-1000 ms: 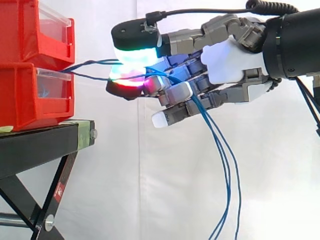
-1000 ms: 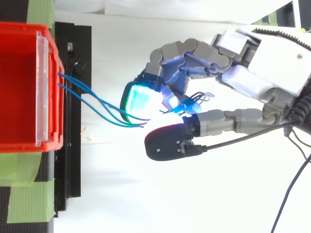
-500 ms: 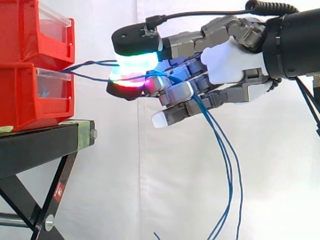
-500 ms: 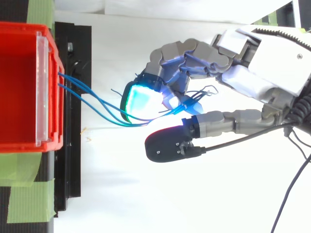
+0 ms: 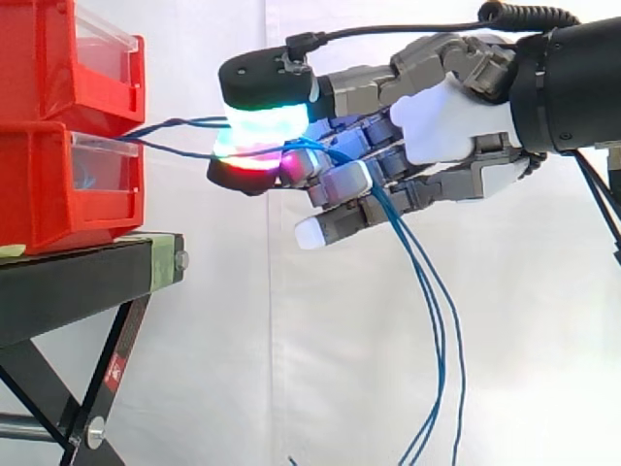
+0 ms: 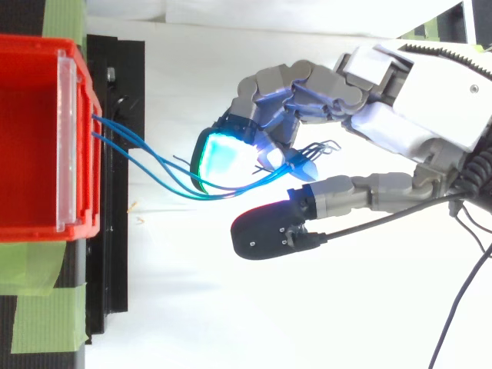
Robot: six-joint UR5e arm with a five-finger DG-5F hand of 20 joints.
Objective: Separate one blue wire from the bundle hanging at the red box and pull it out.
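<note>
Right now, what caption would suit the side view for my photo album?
Robot hand open around blue wires that run from stacked red bins on a black stand, loose ends dangling below.

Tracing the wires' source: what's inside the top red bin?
The top red bin shows bare red floor. The blue wires emerge beneath its front edge; their ends are covered.

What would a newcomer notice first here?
The big hand mid-frame in the side view, its glowing fingertips open around the blue wires. Those wires run from the stacked red bins at left, through the fingers, and dangle below the hand. The bins sit on a black stand.
</note>
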